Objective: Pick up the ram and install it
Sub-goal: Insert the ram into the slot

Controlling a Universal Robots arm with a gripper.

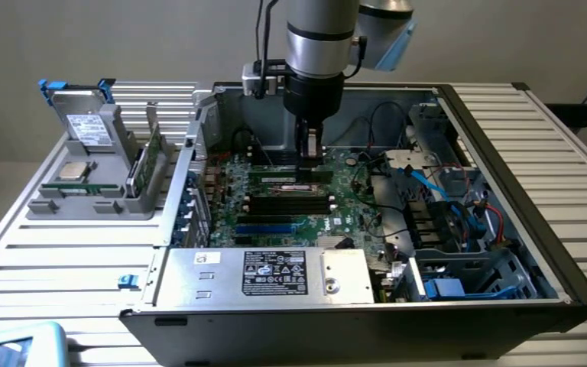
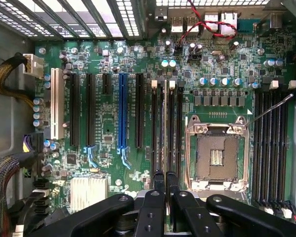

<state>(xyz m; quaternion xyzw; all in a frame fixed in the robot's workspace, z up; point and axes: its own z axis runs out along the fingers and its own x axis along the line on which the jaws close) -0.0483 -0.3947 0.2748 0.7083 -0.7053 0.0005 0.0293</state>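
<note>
Open computer case (image 1: 497,145) with my arm reaching down into it. The gripper (image 1: 313,162) hangs over the middle of the motherboard (image 2: 106,128). In the wrist view, the gripper (image 2: 165,174) has its two dark fingers (image 2: 158,183) pressed close together, pinching the ram (image 2: 166,123), which appears edge-on as a thin pale line running away from the fingertips. The ram lies parallel to the black memory slots (image 2: 180,128), among them, between the blue expansion slot (image 2: 122,111) and the open CPU socket (image 2: 217,155). In the exterior view, the ram (image 1: 293,186) shows its side face, with a whitish label, directly beneath the fingers and just above the row of empty black slots (image 1: 288,203). On the exterior view's left, outside the case, a grey parts fixture (image 1: 79,205) holds another green board (image 1: 149,164) standing on edge. As I judge it, the pick-up is done: the stick is off any holder, in my grip, and brought into line with a slot. I cannot tell whether its lower edge has entered the slot or sits just over it, nor whether the white end clips (image 2: 154,84) have closed on it. Full seating and release of the stick are therefore not yet shown as done, and I read the task as late in its course but unfinished.
</note>
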